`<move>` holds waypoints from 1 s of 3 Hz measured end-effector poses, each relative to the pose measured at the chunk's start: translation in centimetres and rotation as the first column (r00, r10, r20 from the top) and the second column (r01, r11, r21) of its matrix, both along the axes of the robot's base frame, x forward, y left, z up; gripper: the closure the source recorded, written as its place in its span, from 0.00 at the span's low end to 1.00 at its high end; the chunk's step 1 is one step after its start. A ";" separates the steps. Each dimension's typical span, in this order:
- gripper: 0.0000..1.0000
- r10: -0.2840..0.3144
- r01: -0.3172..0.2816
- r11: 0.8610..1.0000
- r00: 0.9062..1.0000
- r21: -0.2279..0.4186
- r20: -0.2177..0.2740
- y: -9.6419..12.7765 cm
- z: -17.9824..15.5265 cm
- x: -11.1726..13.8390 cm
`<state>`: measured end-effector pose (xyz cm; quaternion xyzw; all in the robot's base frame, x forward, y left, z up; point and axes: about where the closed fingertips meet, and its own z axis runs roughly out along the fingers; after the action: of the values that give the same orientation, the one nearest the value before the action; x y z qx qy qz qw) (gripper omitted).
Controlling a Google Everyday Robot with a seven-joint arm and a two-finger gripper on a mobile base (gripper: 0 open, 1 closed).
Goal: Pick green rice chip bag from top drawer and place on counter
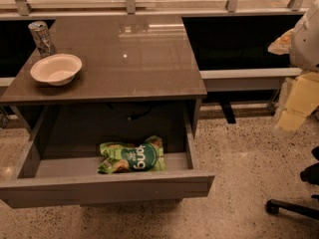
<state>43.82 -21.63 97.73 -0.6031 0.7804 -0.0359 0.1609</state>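
Gripper (295,108) sits at the far right edge of the view, out past the right side of the table and over the floor. It holds nothing. Whether it's apart or together: fully apart.

Green rice chip bag (133,157) is in the top drawer (107,187), which is pulled fully out. The bag lies flat on the drawer floor, close behind the front panel and roughly mid-width. It doesn't touch either side wall.

Key relation: the bag is well apart from my gripper, to the left in the view and lower, below counter (129,59) level. Its long axis runs left-right, roughly parallel to the drawer front. The logo faces up and the foil is crinkled.

My read: the pick hasn't started and this is the approach phase. I need to swing left over the open drawer and come down in front of the counter edge, not under it. The bag sits forward of the overhang, so a top-down approach looks feasible. I'd close across the short axis, front to back.

Risks: the foil slipping or crumpling in the grasp, and clipping the drawer's right wall on the way in.

Place side: a bowl (56,68) and a can (41,38) take the counter's left side. I'd aim for the centre or right of the surface.
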 end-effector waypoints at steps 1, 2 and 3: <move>0.00 0.000 0.000 1.000 1.000 0.000 0.000 0.0 0.0 0.0; 0.00 0.090 -0.090 0.996 0.996 -0.007 -0.003 4.3 -1.5 1.5; 0.00 0.238 -0.238 0.971 0.971 -0.010 -0.029 11.4 -5.1 3.4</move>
<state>47.27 -10.24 92.64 -0.6938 0.7045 -0.0130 0.1491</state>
